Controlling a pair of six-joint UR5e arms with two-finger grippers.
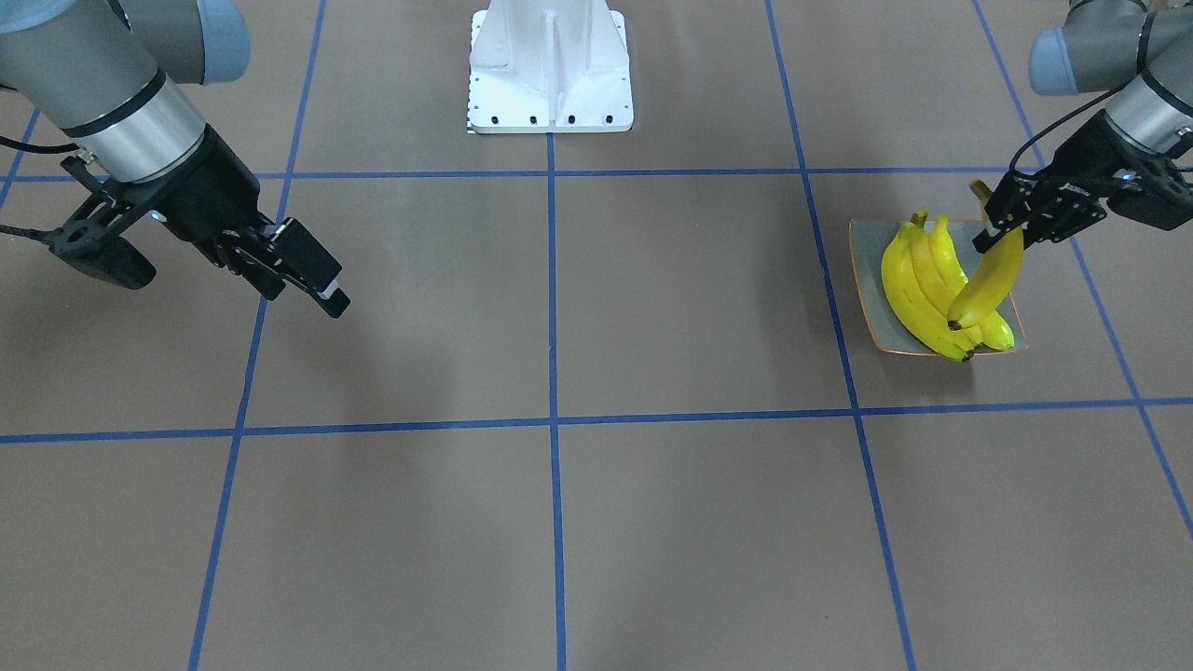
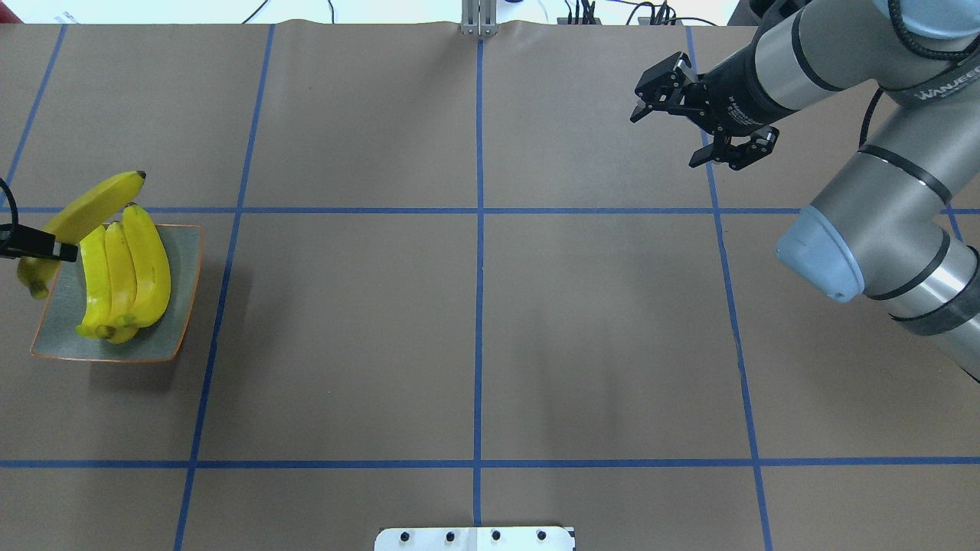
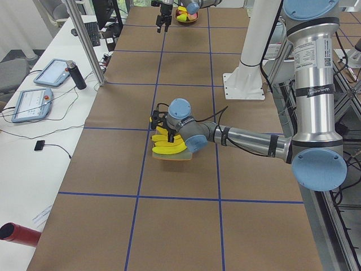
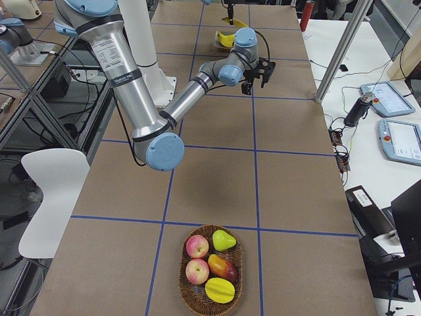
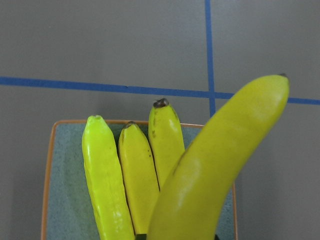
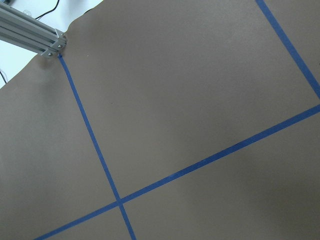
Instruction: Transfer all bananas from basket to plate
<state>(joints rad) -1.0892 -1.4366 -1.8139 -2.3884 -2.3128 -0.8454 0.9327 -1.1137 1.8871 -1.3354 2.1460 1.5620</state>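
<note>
The grey-blue plate (image 2: pixel 184 306) with an orange rim sits at the table's left end. Three yellow bananas (image 2: pixel 122 268) lie side by side on it. My left gripper (image 2: pixel 46 249) is shut on a fourth banana (image 2: pixel 92 207) near its stem end and holds it tilted just above the other three. The front view shows the held banana (image 1: pixel 990 278) slanting down over the plate (image 1: pixel 862 252) from my left gripper (image 1: pixel 1002 233). The left wrist view shows the held banana (image 5: pixel 215 170) across the three bananas (image 5: pixel 135 175). My right gripper (image 2: pixel 670 132) is open and empty, hovering over the far right of the table.
The wicker basket (image 4: pixel 186 289) at the table's right end holds apples, a pear and other fruit, with no bananas in sight. The white robot base (image 1: pixel 550 75) stands at the near middle edge. An aluminium post (image 4: pixel 339 49) and tablets stand along the far side.
</note>
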